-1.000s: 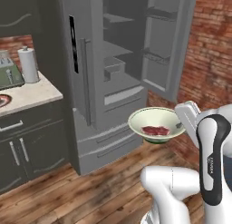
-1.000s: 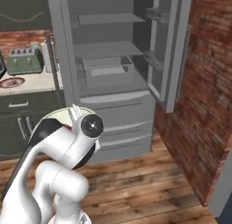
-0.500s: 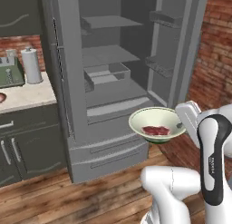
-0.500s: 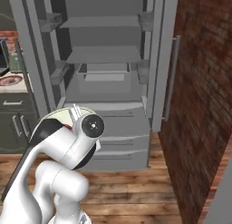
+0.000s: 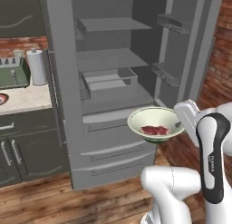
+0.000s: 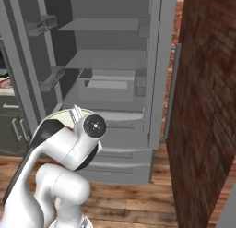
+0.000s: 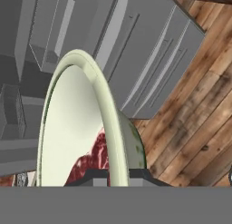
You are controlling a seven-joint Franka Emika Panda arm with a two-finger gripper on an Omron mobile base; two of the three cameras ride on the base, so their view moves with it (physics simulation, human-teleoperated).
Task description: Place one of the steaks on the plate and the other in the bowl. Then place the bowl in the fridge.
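1. The gripper (image 7: 118,177) is clamped on the bowl's (image 5: 155,122) rim.
2. One steak (image 5: 154,130) lies inside the bowl (raw, red), held before the open fridge (image 5: 108,89).
3. Final step; next, reach forward and set it on a shelf (image 5: 111,59).
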